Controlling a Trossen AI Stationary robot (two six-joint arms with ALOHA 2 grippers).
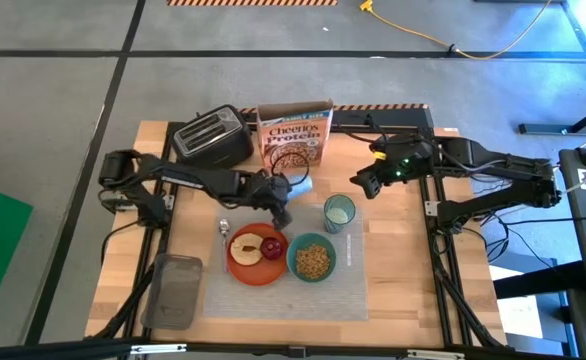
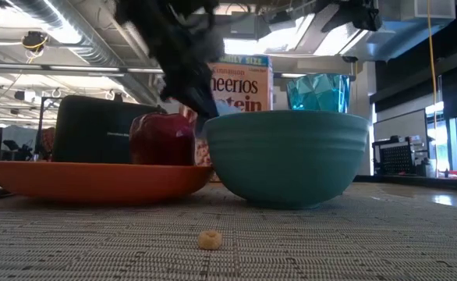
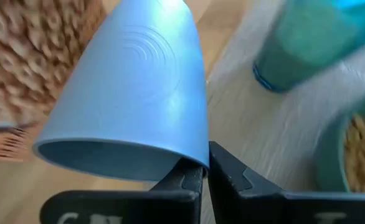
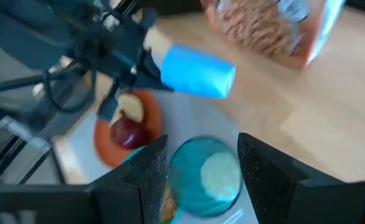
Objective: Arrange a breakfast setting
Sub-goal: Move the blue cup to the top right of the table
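A pale blue cup [image 3: 132,81] is in my left gripper [image 3: 206,171], which is shut on it between the Cheerios box [image 1: 295,135] and the green tumbler [image 1: 339,212]. The tumbler stands at the far edge of the ribbed placemat [image 1: 348,285]. On the mat sit the orange plate [image 1: 241,270], bearing toast [image 1: 242,248] and a red apple [image 1: 272,247], and the teal bowl [image 1: 312,259], full of cereal. My right gripper [image 4: 201,168] hangs open above the tumbler [image 4: 207,174], touching nothing. My left gripper pinches the blue cup's wall at the rim [image 3: 198,158] between its two fingers, one finger [image 3: 185,180] at the mouth's inner side and the other [image 3: 232,177] outside. The cup [image 4: 198,71] lies nearly level, its closed end pointing away from the fingers.
The black toaster [image 1: 213,137] and the cereal box stand at the far edge of the table. A grey tray [image 1: 176,290] lies at the near left, beside the mat. One loose cereal ring [image 2: 209,240] lies on the mat in front of the bowl [image 2: 287,156].
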